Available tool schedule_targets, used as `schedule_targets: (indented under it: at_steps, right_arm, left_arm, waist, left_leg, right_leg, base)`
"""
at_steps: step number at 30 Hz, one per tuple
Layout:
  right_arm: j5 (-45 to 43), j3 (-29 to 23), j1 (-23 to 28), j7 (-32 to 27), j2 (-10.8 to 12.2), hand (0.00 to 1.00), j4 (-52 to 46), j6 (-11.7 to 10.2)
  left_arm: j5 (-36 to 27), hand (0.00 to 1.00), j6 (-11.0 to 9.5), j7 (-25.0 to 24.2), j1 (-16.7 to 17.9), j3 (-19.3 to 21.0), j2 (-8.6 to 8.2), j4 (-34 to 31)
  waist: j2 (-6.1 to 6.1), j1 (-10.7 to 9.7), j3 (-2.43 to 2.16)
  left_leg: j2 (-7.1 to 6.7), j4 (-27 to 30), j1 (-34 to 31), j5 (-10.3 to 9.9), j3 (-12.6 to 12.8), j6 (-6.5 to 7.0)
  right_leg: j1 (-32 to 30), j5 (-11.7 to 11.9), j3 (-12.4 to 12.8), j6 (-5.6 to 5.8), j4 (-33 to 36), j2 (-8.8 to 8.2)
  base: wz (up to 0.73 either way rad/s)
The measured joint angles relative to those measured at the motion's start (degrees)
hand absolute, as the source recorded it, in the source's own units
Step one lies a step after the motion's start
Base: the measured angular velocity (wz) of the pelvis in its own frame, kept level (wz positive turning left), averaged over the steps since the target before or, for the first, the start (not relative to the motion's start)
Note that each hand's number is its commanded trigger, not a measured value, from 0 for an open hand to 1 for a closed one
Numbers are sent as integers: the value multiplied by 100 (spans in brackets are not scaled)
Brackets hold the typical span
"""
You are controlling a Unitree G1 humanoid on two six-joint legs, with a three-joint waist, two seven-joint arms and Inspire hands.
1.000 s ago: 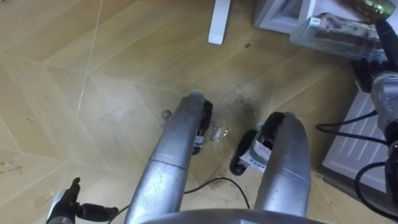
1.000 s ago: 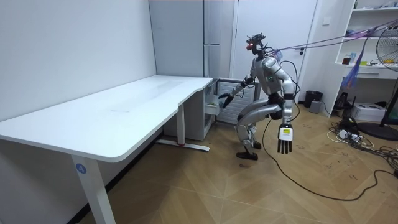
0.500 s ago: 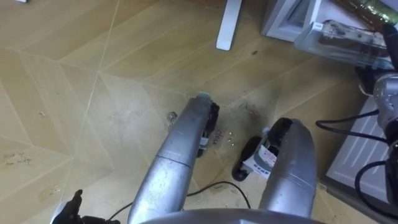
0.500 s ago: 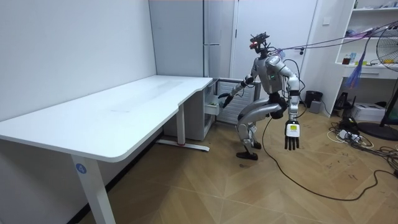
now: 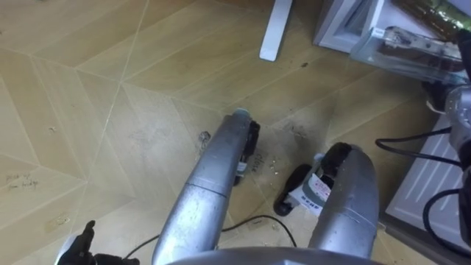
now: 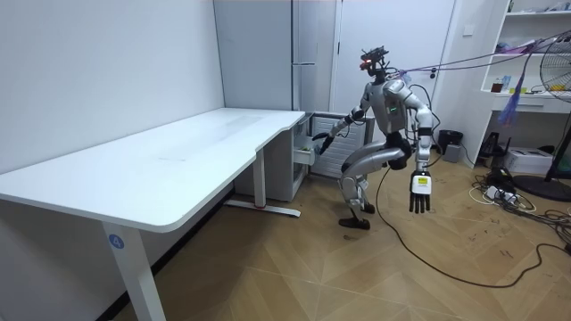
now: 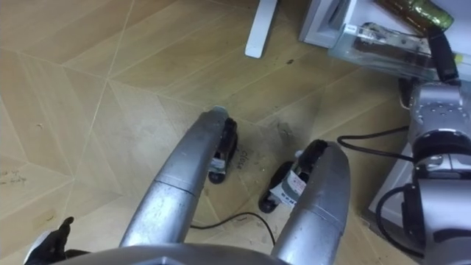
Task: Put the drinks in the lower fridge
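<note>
I stand with bent knees on the wood floor in front of the low fridge (image 6: 332,153), beside the white desk. A clear fridge drawer (image 5: 412,50) sticks out at the top right, with dark contents I cannot make out. Above it lies a bottle (image 5: 433,10) with a green-gold label, also seen in the right eye view as the bottle (image 7: 409,9). My right arm (image 7: 434,110) reaches toward the drawer, and its hand (image 6: 319,141) is at the fridge front. My left hand (image 6: 418,192) hangs at my side with straight fingers, holding nothing, and appears at the lower left (image 5: 82,249).
The desk's white foot (image 5: 277,29) lies on the floor ahead. A white ribbed panel (image 5: 427,184) stands at my right. The desk (image 6: 178,152) fills the room view's left. Cables and a fan base (image 6: 535,183) are on the floor at the room view's right.
My left arm has swung outward, toward the room view's right, and my torso has risen a little. The eye views have shifted with it. My right arm stays at the fridge.
</note>
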Motion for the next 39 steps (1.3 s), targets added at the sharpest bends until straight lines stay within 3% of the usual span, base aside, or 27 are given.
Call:
schedule_targets:
  at_steps: [5,10,16,18,26,39]
  right_arm:
    - [6,0,0,-382,-9,0,-180,-16]
    - [2,5,-16,-398,-126,0,-550,-88]
    - [-23,194,-671,-227,-205,0,-669,-315]
    - [-51,216,-811,54,-220,0,-713,-371]
    - [-149,277,-779,311,-215,0,-737,-366]
    - [-181,287,-778,329,-211,0,-736,-333]
  left_arm:
    - [178,0,-35,132,3,11,1,12]
    - [223,0,-79,138,3,127,2,22]
    - [221,0,-75,147,4,224,6,16]
    - [220,0,-51,135,5,219,8,11]
    - [213,0,51,119,42,202,34,3]
    - [215,0,119,111,64,197,42,-117]
  waist:
    - [14,-3,-8]
    - [20,36,-11]
    - [27,47,-11]
    - [32,55,-14]
    - [39,62,-13]
    - [38,57,-12]
  left_leg:
    - [13,0,84,-43,-47,-70]
    - [65,-11,142,-88,-118,-165]
    - [107,-15,264,-156,-197,-278]
    - [173,-14,281,-157,-238,-283]
    - [219,-16,368,-167,-283,-352]
    - [275,-22,363,-165,-272,-357]
  right_leg:
    - [145,-36,-137,-70,-22,-81]
    - [256,-96,-271,-166,-59,-70]
    - [502,-233,-473,-249,-65,-59]
    - [625,-279,-631,-347,-98,-48]
    - [828,-387,-786,-392,-115,-48]
    - [832,-387,-805,-400,-121,-43]
  base:
    - [2]
    - [0]
    - [10]
    - [18]
    - [6]
    - [0]
